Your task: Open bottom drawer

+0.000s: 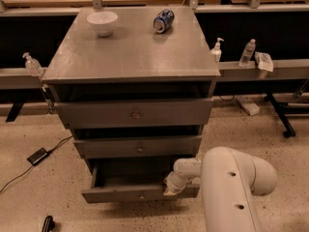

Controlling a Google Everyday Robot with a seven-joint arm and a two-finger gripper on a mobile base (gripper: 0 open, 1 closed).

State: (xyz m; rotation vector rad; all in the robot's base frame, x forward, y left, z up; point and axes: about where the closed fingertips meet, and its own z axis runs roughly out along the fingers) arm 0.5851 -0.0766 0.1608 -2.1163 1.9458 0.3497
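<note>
1. One bottom drawer (116, 194), lowest of three, sits pulled partly out.
2. We see the gripper (171, 187) at its front panel's top edge, toward the right end.
3. Grip state: we cannot tell.
</note>
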